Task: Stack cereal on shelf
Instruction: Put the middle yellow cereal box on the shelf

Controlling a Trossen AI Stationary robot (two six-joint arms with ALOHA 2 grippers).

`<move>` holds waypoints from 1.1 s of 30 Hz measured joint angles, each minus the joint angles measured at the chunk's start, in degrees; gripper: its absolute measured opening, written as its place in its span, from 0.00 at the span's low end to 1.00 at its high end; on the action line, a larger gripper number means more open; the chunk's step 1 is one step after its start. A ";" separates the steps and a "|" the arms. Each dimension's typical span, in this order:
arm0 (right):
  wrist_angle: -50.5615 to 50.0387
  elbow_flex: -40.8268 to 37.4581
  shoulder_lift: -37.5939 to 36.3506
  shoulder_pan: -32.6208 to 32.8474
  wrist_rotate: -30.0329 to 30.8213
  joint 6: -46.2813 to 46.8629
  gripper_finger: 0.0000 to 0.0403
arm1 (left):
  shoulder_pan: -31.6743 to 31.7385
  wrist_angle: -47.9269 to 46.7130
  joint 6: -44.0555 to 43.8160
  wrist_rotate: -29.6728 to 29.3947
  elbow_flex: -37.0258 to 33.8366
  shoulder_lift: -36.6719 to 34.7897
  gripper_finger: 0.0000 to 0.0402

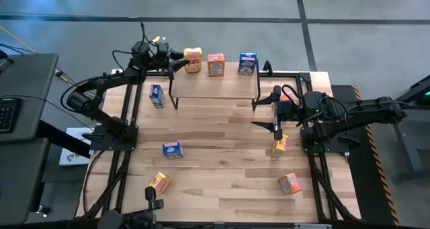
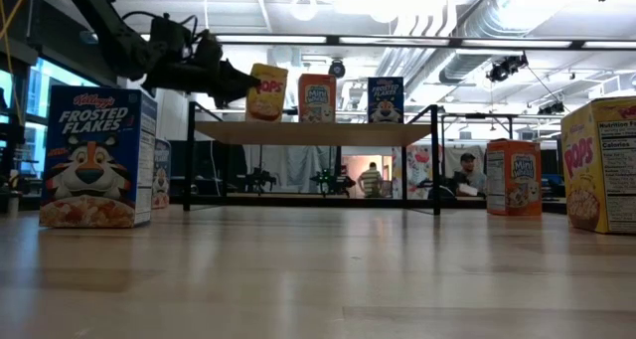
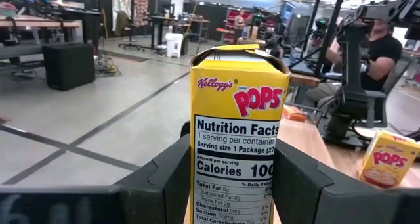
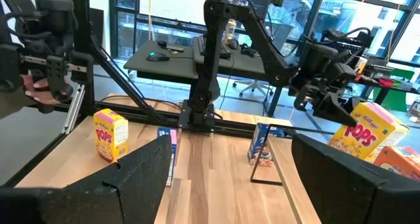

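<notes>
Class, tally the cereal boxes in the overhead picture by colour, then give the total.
Yellow boxes: 3
Orange boxes: 3
Blue boxes: 3
Total: 9

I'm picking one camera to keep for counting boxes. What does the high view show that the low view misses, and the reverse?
Only the high view: the right gripper, open, by the shelf's right end, and a yellow box and orange box down the table. Only the low view: the room behind, with people. Both: the shelf with its orange box, and the left gripper shut on the Pops box.
</notes>
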 joint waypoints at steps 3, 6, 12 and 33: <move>0.00 0.00 0.00 0.00 0.02 0.15 0.77 | -0.04 -0.01 0.99 0.16 0.00 0.59 0.41; 0.00 0.00 0.00 0.00 0.02 0.11 0.77 | 0.24 -0.14 1.50 0.18 0.02 0.95 0.41; 0.00 0.00 0.00 0.00 0.02 0.01 0.77 | 1.42 -1.09 2.44 -0.22 0.02 0.95 0.41; 0.00 0.00 0.02 0.00 0.02 0.01 0.77 | 1.81 -1.70 3.60 -0.22 0.02 0.93 0.41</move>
